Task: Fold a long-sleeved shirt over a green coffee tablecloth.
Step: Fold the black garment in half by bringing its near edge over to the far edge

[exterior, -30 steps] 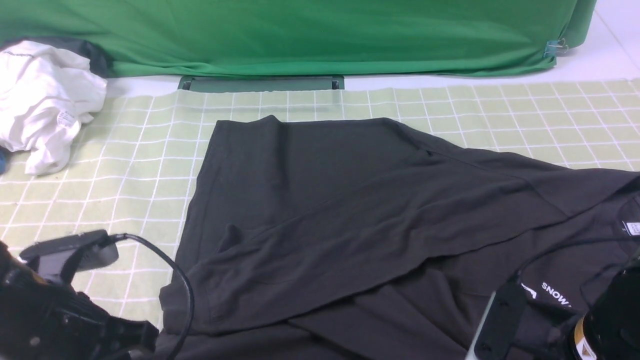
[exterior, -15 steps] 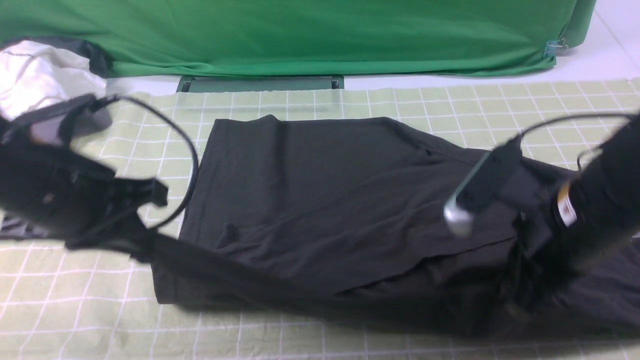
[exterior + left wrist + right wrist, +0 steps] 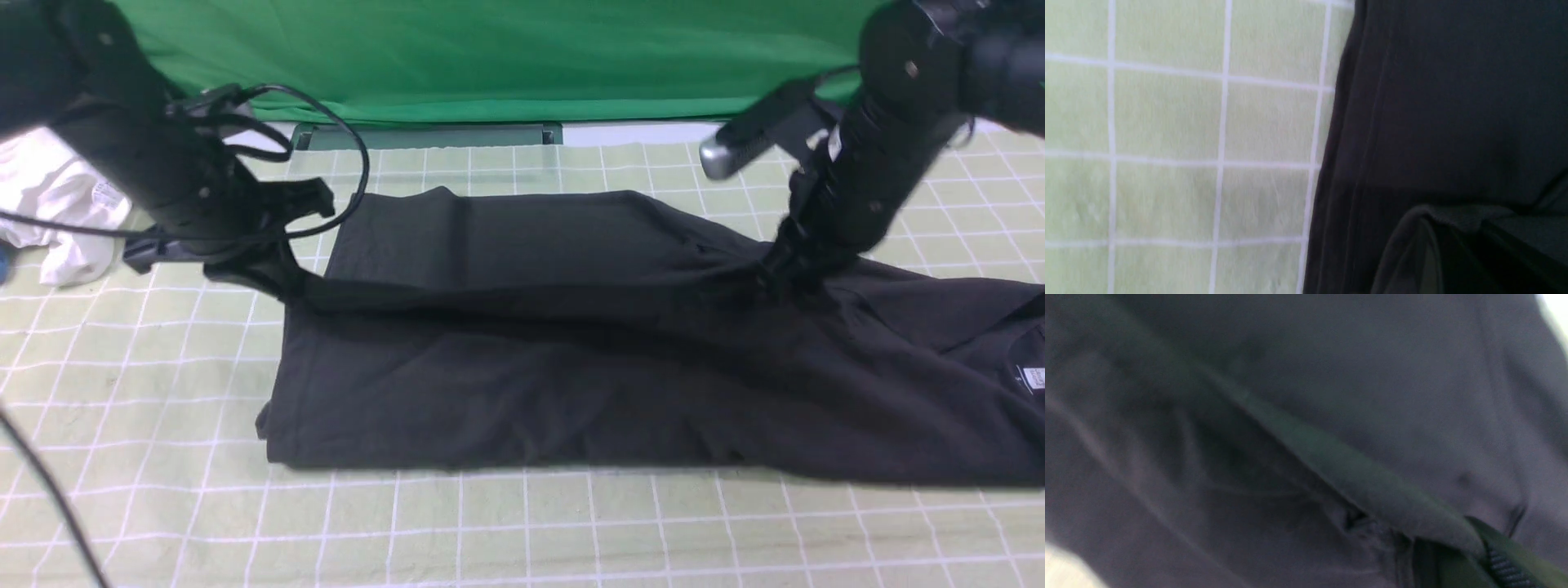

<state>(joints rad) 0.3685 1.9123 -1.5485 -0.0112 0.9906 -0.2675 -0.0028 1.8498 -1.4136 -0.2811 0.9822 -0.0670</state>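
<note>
Mid-fold on the long-sleeved shirt (image 3: pixel 522 392), spread black across the centre of the green coffee tablecloth (image 3: pixel 163 490) and running off toward 3 o'clock. Holding its near edge up and over toward 12 o'clock, with the fabric drawn into a taut ridge from 9 to 2 o'clock. Pinched shut on that ridge at the 9 o'clock end with the left gripper (image 3: pixel 282 282), and clamped just as tight on a bunched fold at 2 o'clock with the right gripper (image 3: pixel 775 273); borne out by dark cloth filling much of both wrist views. Judging by the lie, a lengthwise fold about halfway over and not yet laid down. Next, probably: lower both ends together onto the far panel, match edge to edge, and let go only once flat. Worth watching for sag in the middle and for the loose mass at 3 o'clock. Beyond the shirt, a crumpled white garment (image 3: pixel 57 212) at 9 o'clock and deep green fabric (image 3: pixel 490 57) at 12.
</note>
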